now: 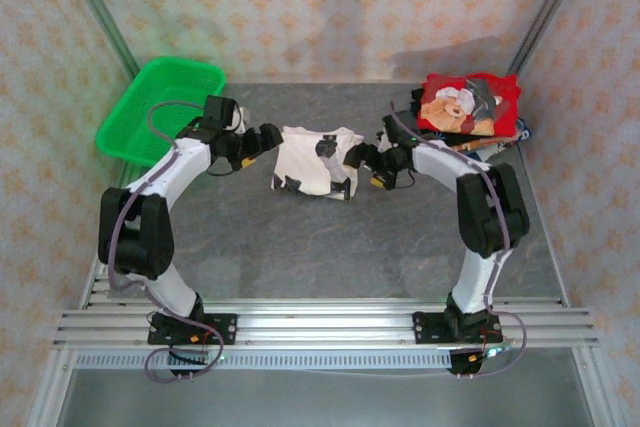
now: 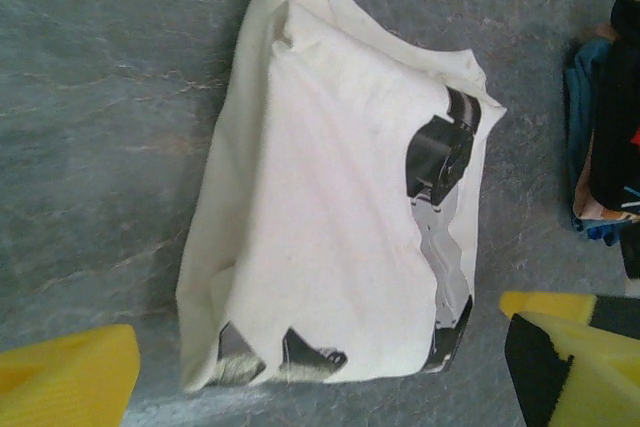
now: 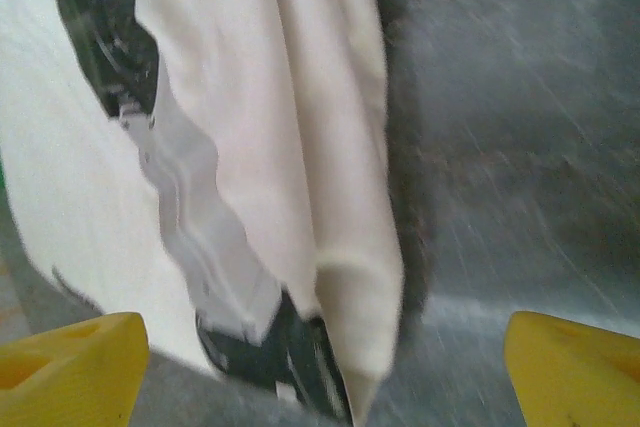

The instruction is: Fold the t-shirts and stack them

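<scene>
White t-shirt [image 1: 315, 160] lies folded into a compact rectangle mid-desk, btw the two arms, w/ black print showing along one side and the bottom edge. Fold looks done but loose: in the L wrist view a lower layer sticks out past the top one along the far side. It isn't on the pile yet.

Stack of folded coloured shirts [image 1: 500, 137] sits at the far R corner of the desk [image 1: 300, 247], w/ the red teddy-bear shirt [image 1: 465, 102] on top, well apart from the white one. Green mesh basket [image 1: 160, 107] is at far L.

L jaws are spread wide and hold nothing. Their yellow fingertips [image 2: 65, 377] sit off the shirt's near corners, not touching cloth. R jaws are also spread and empty, w/ their yellow fingertips [image 3: 70, 367] just beside the shirt's R edge.

Judgement: the folding part looks finished for this shirt. What's left is to grip the bundle w/o letting it open, carry it across to the R corner and set it square on the teddy shirt. The desk holds no other loose shirt, so prob. close to the end.
</scene>
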`<state>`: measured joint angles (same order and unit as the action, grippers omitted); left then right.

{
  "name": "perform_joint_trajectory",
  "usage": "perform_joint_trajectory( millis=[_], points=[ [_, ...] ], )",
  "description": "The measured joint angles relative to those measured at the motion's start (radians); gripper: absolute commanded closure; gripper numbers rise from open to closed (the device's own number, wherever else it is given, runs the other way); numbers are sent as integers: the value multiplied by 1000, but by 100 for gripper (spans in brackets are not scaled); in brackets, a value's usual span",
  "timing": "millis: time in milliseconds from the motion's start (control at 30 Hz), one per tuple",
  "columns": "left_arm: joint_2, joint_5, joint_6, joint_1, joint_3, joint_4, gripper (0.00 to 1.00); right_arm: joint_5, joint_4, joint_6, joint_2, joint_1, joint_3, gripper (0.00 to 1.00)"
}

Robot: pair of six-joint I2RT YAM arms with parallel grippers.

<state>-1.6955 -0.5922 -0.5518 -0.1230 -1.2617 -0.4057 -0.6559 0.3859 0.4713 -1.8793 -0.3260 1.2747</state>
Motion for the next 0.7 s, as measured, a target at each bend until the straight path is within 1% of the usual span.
perform_joint_trajectory(
  millis=[133,233,333,533,633,700],
  points=[
    [-94,-11,0,-11,-29,40,7,8,-13,3,-123,-22,114,11],
    [-160,-15,0,-15,-55,58,9,34,25,-2,-214,-34,236,14],
    [-211,-23,-1,-15,-76,70,9,85,107,-25,-303,-47,379,16],
    [-278,-31,-16,-15,-92,102,10,219,365,-73,-439,-92,643,23],
    [-289,-34,-23,-15,-92,108,10,276,431,-87,-473,-110,705,32],
    [-287,-40,-24,-14,-92,116,10,304,462,-88,-490,-115,731,42]
  ],
)
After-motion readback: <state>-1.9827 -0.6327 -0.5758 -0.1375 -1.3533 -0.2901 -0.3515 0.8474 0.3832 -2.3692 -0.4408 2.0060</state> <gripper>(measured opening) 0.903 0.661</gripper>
